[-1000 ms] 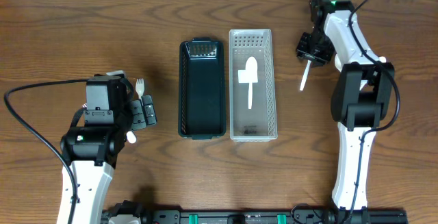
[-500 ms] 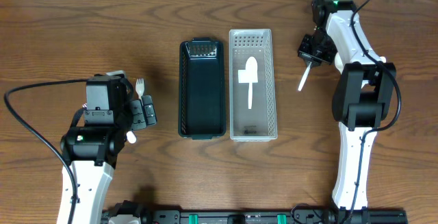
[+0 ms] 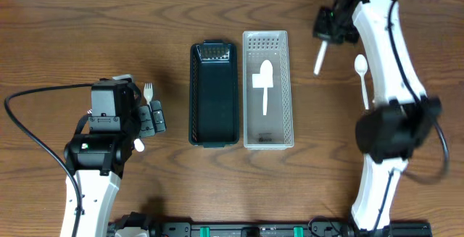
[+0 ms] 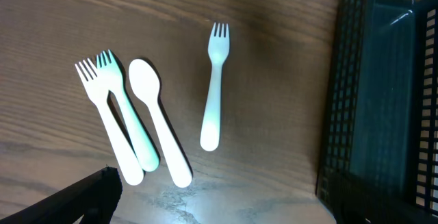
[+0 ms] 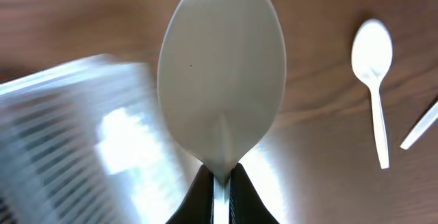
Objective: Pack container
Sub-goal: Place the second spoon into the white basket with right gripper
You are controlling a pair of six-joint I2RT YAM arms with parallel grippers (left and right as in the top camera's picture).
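**Near left.** The left gripper [image 3: 154, 118] hangs over the wooden table [image 3: 58, 41] with its jaws apart and nothing between them. The left wrist view shows four pieces of white and mint-green plastic cutlery on the wood beneath it:
- The paired forks [image 4: 109, 121] lie side by side, with their tines close together (touching or merely overlapping in view, I cannot tell).
- The table spoon [image 4: 145, 83] lies just right of them, with its handle running alongside theirs.
- The lone fork [image 4: 213, 94] lies apart, further right, between that group and the black mesh basket [image 3: 214, 121].

**Centre.** The basket stands lengthwise, near to far. Just beside it on the right stands the clear perforated container [image 3: 290, 92]. The packed spoon [image 3: 264, 85] lies lengthwise inside the container, bowl toward the far end.

**Far right.** The right gripper [image 3: 328, 30] is clamped on the held spoon [image 3: 318, 61].
- The right wrist view shows the fingers [image 5: 198, 196] pinched together on the spoon's neck just below the bowl.
- From overhead, the handle points toward the near side.
- The held spoon is to the right of the container's far end and outside it.

The loose spoon [image 3: 361, 77] lies on the table further right, bowl toward the far side, apart from the gripper
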